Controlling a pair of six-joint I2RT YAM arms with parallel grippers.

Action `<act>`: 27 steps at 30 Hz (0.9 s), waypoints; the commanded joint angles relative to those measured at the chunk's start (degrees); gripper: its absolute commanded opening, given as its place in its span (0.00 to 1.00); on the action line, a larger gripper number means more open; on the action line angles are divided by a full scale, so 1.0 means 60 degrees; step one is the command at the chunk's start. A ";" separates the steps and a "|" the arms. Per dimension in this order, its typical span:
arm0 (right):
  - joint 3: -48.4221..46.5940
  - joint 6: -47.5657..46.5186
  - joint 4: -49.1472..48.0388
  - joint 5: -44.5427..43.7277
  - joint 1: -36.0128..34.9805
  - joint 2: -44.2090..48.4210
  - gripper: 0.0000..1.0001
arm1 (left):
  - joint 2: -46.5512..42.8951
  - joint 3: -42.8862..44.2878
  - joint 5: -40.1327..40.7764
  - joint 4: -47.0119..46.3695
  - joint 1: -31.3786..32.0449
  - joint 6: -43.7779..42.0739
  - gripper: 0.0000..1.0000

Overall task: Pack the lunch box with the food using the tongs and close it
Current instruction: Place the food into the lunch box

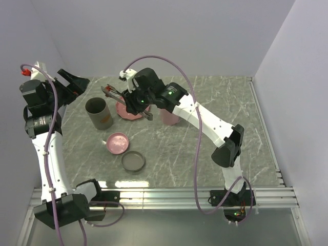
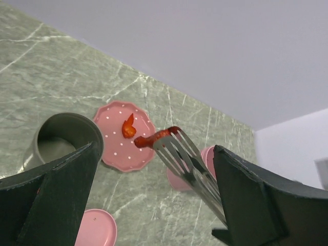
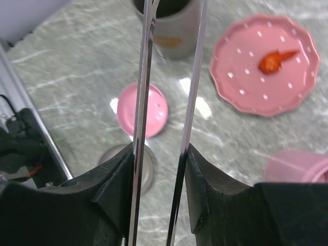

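Right pincer [image 3: 159, 164] clamps the tongs [image 3: 192, 92], red strip [image 2: 152, 137] dangling off the tips ahead; any slack squeeze could drop it. Left pincer [image 2: 154, 197] gapes, released.

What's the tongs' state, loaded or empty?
Loaded: a red-orange strip is pinched at the tips of the tongs in the left wrist view; the right gripper squeezes their arms.

Held left arm [image 1: 48, 154] upright at the left side, with left gripper [image 2: 154, 200] raised, jaws spread wide and gripping nothing. Held right arm [image 1: 205, 115] stretched forward and leftward, elbow bent, with right gripper [image 3: 160, 184] half closed, fingers [image 3: 113, 189] pressed on both blades of the tongs [image 3: 145, 77].
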State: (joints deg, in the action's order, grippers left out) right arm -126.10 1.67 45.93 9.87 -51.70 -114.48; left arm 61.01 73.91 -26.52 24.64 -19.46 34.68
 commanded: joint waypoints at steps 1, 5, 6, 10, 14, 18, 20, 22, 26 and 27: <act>-0.0823 -0.0191 -0.0419 -0.0398 -0.0390 0.0023 0.37 | 0.0026 0.0353 -0.0559 -0.0269 -0.0373 0.0212 0.99; -0.1160 -0.0437 -0.0623 -0.0589 -0.0699 -0.0285 0.37 | 0.0056 0.0192 -0.0896 -0.0313 -0.0608 0.0241 0.99; -0.1291 -0.0440 -0.0653 -0.0634 -0.0772 -0.0445 0.37 | 0.0070 0.0177 -0.0940 -0.0328 -0.0681 0.0256 0.99; -0.1702 -0.0396 -0.0858 -0.0809 -0.0992 -0.0856 0.37 | 0.0085 0.0206 -0.1189 -0.0357 -0.0872 0.0256 0.99; -0.1878 -0.0337 -0.1107 -0.0868 -0.1036 -0.1252 0.37 | 0.0085 0.0454 -0.1394 -0.0226 -0.1150 0.0109 0.99; -0.1849 -0.0323 -0.1385 -0.0942 -0.1036 -0.1560 0.38 | 0.0027 0.0587 -0.1585 -0.0240 -0.1443 -0.0051 0.99; -0.1863 -0.0323 -0.1531 -0.0898 -0.1036 -0.1662 0.39 | 0.0026 0.0602 -0.1702 -0.0255 -0.1517 -0.0095 0.99; -0.1893 -0.0293 -0.1590 -0.0869 -0.1036 -0.1823 0.41 | 0.0056 0.0573 -0.1790 -0.0225 -0.1561 -0.0169 0.99; -0.1995 -0.0308 -0.1620 -0.0912 -0.1036 -0.2073 0.49 | 0.0085 0.0528 -0.1878 -0.0196 -0.1648 -0.0257 0.99; -0.1995 -0.0293 -0.1620 -0.0927 -0.1036 -0.2117 0.52 | 0.0070 0.0557 -0.1893 -0.0196 -0.1663 -0.0315 0.99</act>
State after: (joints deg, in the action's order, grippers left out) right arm -134.69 0.10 40.21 5.28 -57.78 -127.24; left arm 61.73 75.22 -36.03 24.69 -28.88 34.41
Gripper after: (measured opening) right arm 0.505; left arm 0.994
